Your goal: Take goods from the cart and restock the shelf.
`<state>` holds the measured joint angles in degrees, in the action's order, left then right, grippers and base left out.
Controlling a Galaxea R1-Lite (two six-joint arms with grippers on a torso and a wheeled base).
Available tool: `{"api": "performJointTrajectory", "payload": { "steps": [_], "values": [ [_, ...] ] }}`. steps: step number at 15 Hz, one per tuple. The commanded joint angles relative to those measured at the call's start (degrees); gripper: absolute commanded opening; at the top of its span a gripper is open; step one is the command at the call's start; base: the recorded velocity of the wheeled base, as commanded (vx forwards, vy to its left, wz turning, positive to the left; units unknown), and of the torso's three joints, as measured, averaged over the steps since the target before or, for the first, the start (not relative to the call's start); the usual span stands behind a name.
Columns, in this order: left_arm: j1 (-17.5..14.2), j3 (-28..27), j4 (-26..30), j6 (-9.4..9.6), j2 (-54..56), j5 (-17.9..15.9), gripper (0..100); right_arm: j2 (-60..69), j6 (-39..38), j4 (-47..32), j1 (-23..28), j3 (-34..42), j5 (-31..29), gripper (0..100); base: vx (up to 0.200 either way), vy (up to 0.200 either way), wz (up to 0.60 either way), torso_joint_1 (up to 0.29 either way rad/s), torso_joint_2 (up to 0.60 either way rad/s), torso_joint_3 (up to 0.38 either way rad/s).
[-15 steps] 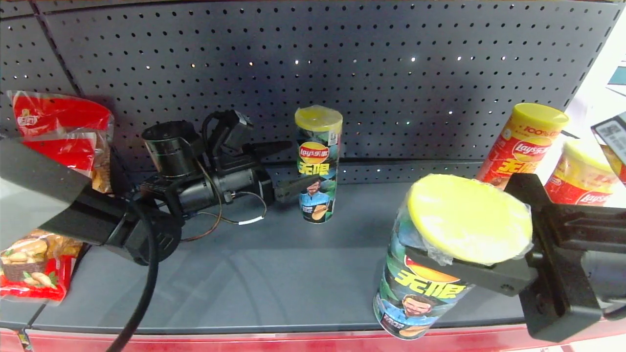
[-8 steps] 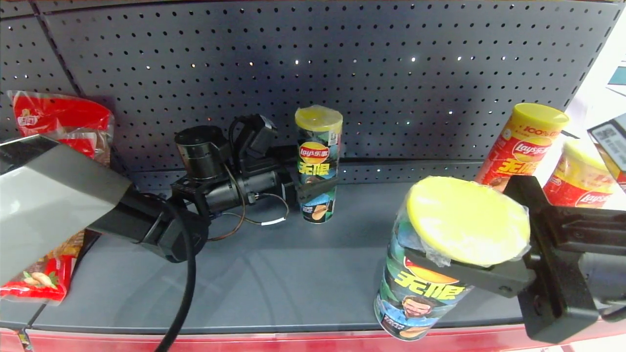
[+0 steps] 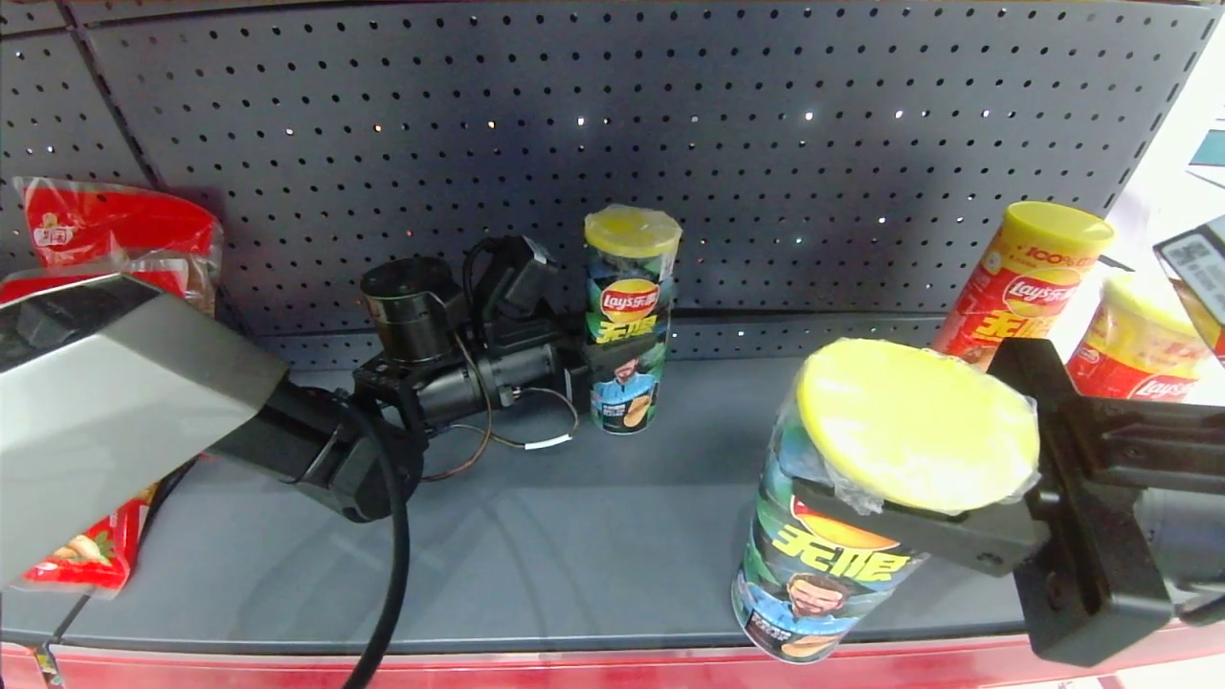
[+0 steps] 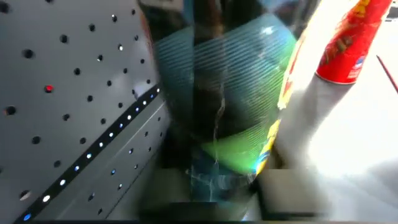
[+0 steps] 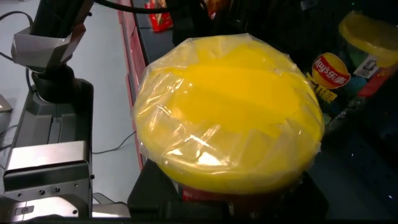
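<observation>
A green chips can (image 3: 629,316) with a yellow lid stands at the back middle of the grey shelf (image 3: 536,536). My left gripper (image 3: 620,352) reaches it from the left and is shut on its lower half, one finger across its front. Close up, this can (image 4: 236,106) sits against the pegboard (image 4: 68,93). My right gripper (image 3: 890,440) is shut on a second green chips can (image 3: 833,565), held tilted at the shelf's front right edge. Its wrapped yellow lid (image 5: 230,106) faces the camera in the right wrist view.
Two red chips cans (image 3: 1034,287) (image 3: 1139,344) stand at the shelf's right end. Red snack bags (image 3: 115,230) (image 3: 86,560) lie at the left end. The pegboard (image 3: 574,115) backs the shelf, and a red strip (image 3: 478,670) runs along its front edge. Bare shelf lies between the two green cans.
My left arm moved right, its fingers sliding around the back green can, which shifted slightly to the right. The right arm and its can stayed almost still.
</observation>
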<state>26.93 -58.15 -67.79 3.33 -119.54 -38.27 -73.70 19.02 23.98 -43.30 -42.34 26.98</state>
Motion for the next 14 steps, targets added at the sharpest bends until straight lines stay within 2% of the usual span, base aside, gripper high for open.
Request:
{"api": "performJointTrajectory", "payload": {
  "steps": [1, 5, 6, 7, 8, 11, 12, 14],
  "values": [
    [0.76, 4.54, -0.15, 0.01, 5.81, -0.23, 0, -0.21, -0.03, 0.02, 0.15, -0.20, -0.08, 0, 0.000, 0.000, 0.00, 0.000, 0.00, 0.000],
    [1.02, 17.72, -0.06, 0.01, 18.20, -0.67, 0, -0.83, -1.18, 0.02, 0.15, -0.38, -1.49, 0, 0.000, 0.000, 0.00, 0.000, 0.00, 0.000],
    [1.02, 17.98, -0.06, 0.01, 18.38, -0.76, 0, -0.91, -1.18, 0.02, 0.15, -0.38, -1.49, 0, 0.000, 0.000, 0.00, 0.000, 0.00, 0.000],
    [1.02, 25.72, 0.03, 0.01, 23.21, -0.67, 0, -1.09, -1.26, 0.10, 0.50, -0.46, -2.63, 0, 0.000, 0.000, 0.00, 0.000, 0.00, 0.000],
    [1.28, 28.18, 0.03, 0.01, 24.53, -0.67, 0, -1.18, -1.35, 0.02, 0.50, -0.64, -2.81, 0, 0.000, 0.000, 0.00, 0.000, 0.00, 0.000],
    [4.27, 29.67, 0.12, -2.10, 25.06, 0.47, 0, -1.97, -1.35, 0.02, 0.15, -1.96, -2.98, 0, 0.000, 0.000, 0.00, 0.000, 0.00, 0.000],
    [4.54, 29.58, 0.12, -2.19, 24.88, 0.74, 0, -1.97, -1.35, 0.02, 0.15, -2.05, -2.98, 0, 0.000, 0.000, 0.00, 0.000, 0.00, 0.000],
    [7.35, 29.41, 0.20, -4.12, 24.09, 2.23, 0, -1.88, -1.35, 0.02, 0.15, -1.96, -2.98, 0, 0.000, 0.000, 0.00, 0.000, 0.00, 0.000]
  ]
}}
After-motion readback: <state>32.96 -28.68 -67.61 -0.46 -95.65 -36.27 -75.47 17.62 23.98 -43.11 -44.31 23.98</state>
